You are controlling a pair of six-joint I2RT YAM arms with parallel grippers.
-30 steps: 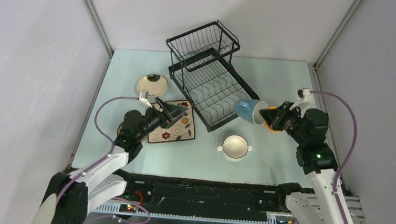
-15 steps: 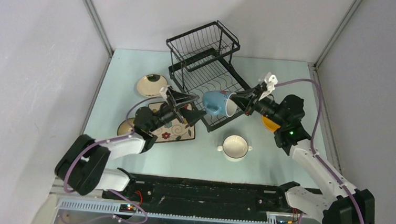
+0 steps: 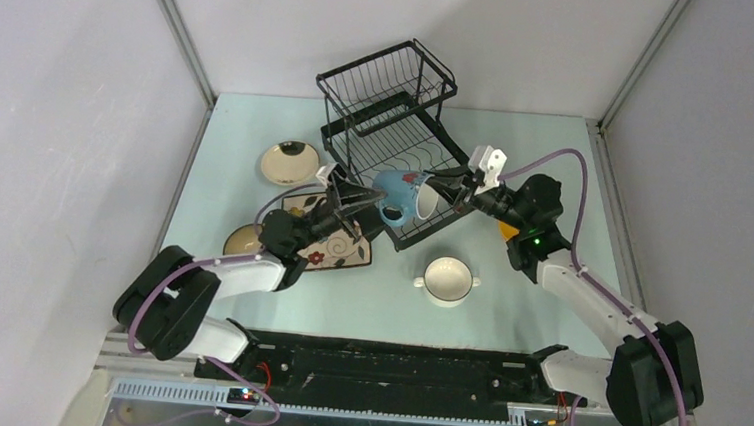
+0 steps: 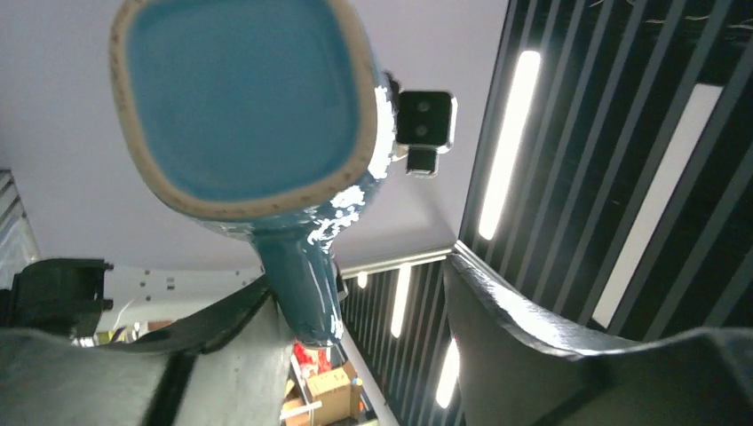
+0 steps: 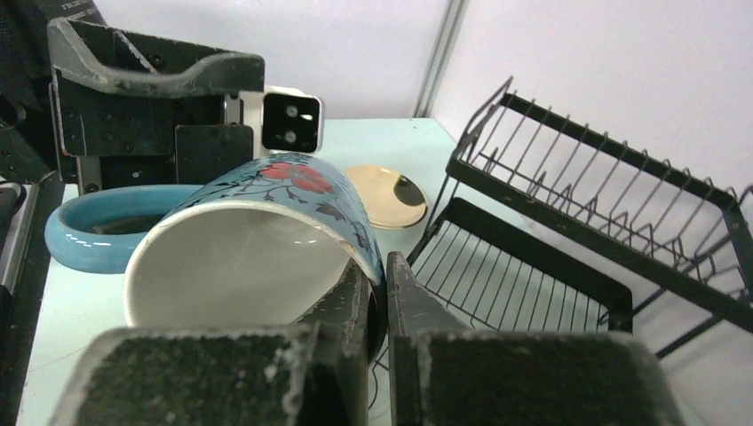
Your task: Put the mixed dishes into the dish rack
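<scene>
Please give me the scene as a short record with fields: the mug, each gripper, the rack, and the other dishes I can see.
mug: blue mug, lifted, on its side, by the rack's near corner
right gripper: shut on the mug's rim, one finger inside
left gripper: open, the mug's handle between its fingers
rack: black wire rack, no dish seen in it
other dishes: square flowered plate, round plate, white two-handled cup

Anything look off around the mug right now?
The blue mug hangs sideways over the dish rack, pinched by its rim in the right pincer, its handle between the fingers of the open left pincer.
</scene>
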